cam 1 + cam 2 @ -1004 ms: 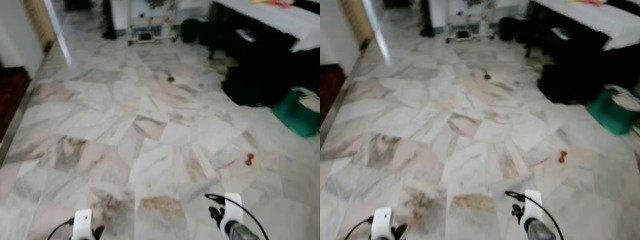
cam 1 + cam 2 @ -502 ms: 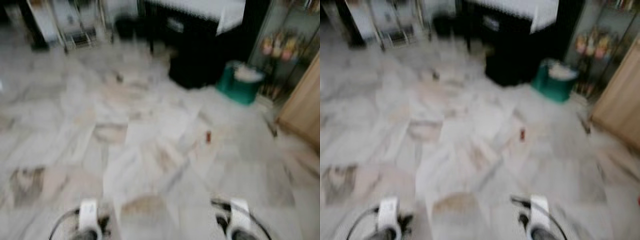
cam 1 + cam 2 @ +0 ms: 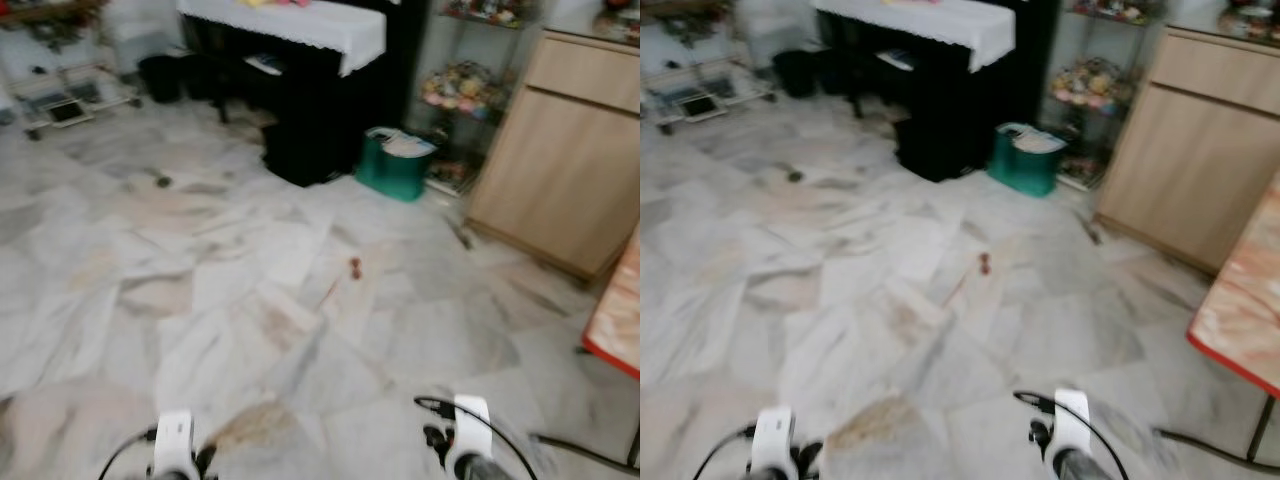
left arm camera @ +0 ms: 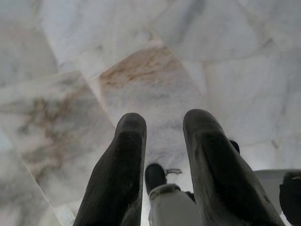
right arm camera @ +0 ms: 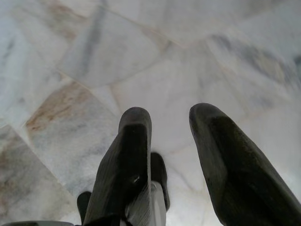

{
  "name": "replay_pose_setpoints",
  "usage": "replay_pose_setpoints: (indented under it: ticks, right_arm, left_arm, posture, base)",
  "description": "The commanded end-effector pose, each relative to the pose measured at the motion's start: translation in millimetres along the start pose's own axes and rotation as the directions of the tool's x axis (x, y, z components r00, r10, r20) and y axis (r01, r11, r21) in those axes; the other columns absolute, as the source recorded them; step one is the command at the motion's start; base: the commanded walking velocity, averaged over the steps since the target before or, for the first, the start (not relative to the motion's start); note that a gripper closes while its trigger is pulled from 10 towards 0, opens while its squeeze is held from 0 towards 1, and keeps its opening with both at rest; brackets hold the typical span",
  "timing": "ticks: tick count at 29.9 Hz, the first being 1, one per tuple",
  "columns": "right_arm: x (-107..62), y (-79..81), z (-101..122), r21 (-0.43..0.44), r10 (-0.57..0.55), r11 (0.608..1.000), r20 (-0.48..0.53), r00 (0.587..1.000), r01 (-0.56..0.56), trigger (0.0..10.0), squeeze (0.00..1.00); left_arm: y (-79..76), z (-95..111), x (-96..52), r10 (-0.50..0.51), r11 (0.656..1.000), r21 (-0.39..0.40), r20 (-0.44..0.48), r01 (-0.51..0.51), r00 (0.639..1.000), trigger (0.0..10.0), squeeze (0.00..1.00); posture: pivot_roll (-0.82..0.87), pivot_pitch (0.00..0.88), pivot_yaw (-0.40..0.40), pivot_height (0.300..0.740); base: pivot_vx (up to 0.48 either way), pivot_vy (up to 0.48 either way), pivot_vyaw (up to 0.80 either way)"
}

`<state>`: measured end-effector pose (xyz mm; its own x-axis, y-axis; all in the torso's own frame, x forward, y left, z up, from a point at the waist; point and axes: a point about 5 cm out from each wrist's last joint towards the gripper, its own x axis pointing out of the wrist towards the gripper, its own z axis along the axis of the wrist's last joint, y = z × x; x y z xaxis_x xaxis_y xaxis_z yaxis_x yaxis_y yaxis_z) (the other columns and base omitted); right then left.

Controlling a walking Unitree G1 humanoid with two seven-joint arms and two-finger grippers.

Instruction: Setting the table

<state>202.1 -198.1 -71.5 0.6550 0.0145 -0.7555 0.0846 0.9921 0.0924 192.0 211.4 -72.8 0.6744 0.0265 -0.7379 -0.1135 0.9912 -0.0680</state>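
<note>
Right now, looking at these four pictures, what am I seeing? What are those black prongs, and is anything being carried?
This is a walking humanoid robot. The two wide pictures come from cameras in its head, looking down at the pale marble floor. Ahead stand a black piano under a white cloth, a green bin and a light wooden cabinet. The other two come from wrist cameras looking along each hand. The prongs are the left gripper and right gripper, both open and holding nothing.

Floor [image 3: 250, 290]: white-grey marble veined brown. Piano [image 3: 320, 110] black under a white cloth [image 3: 300, 20]. Bin [image 3: 392, 165] green. Cabinet [image 3: 575, 160] light wood. Table [image 3: 1240, 310] orange-mottled, red-edged.
</note>
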Motion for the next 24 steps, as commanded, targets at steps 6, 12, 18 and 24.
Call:
replay_pose_setpoints:
  ticks: [6, 12, 18, 24]
  right_arm:
    - [-0.1, -2.6, 1.7, 0.0, -0.005, 1.0, 0.002, 1.0, 0.005, 10.0, 0.0]
    - [-0.3, -3.6, 1.7, 0.001, -0.008, 1.0, 0.003, 1.0, 0.008, 10.0, 0.0]
    - [-0.4, -2.5, 0.3, 0.003, -0.007, 1.0, -0.001, 1.0, 0.007, 10.0, 0.0]
    - [-0.4, -1.4, -0.8, 0.008, -0.005, 1.0, -0.001, 1.0, 0.005, 10.0, 0.0]
  left_arm:
    - [0.5, -2.2, -0.3, 0.005, 1.0, -0.004, -0.013, -0.005, 1.0, 10.0, 0.0]
    - [0.6, -3.5, -0.5, 0.004, 1.0, -0.007, -0.019, -0.004, 1.0, 10.0, 0.0]
    - [1.1, -4.4, -0.8, 0.005, 1.0, -0.002, -0.024, -0.005, 1.0, 10.0, 0.0]
    - [0.1, -4.1, -0.5, -0.001, 1.0, 0.007, -0.026, 0.002, 1.0, 10.0, 0.0]
  posture:
    - [-0.06, 0.0, 0.029, 0.74]
    - [-0.06, 0.0, 0.031, 0.74]
    - [-0.06, 0.0, 0.032, 0.74]
    - [-0.07, 0.0, 0.041, 0.74]
  base:
    - [0.0, 0.0, -0.73]
    - [0.0, 0.0, -0.73]
    - [0.0, 0.0, -0.73]
    - [0.0, 0.0, -0.73]
